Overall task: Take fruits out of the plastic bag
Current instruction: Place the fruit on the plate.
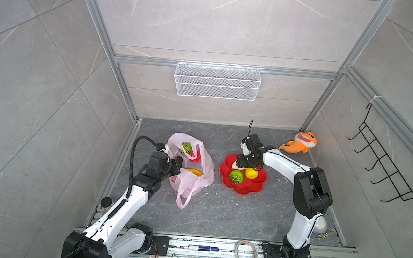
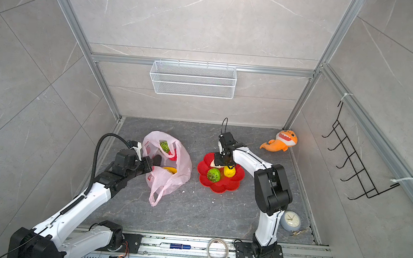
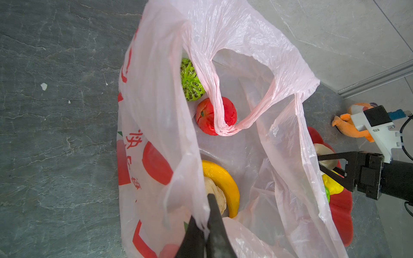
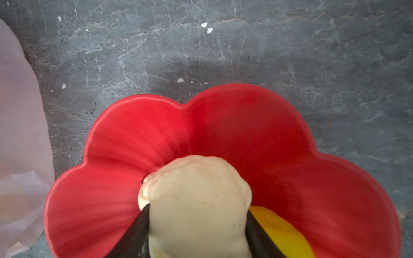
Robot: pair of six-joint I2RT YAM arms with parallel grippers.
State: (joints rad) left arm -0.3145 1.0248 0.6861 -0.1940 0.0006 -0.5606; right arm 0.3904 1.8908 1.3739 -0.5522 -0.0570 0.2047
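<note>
Pink plastic bag (image 1: 198,174) lies open-mouthed on the stone floor (image 1: 219,211), left gripper (image 3: 202,210) pinched tight on its rim; green ball (image 3: 191,82), apple (image 3: 205,120), banana (image 3: 225,183) inside. Bare floor separates it from the red plate (image 4: 223,125), where the right gripper (image 4: 196,212), jaws half spread, clasps a lumpy beige fruit (image 4: 196,178).

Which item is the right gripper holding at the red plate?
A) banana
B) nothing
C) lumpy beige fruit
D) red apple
C: in the right wrist view, the right gripper has its jaws pressed against both sides of the lumpy beige fruit over the red plate.
</note>
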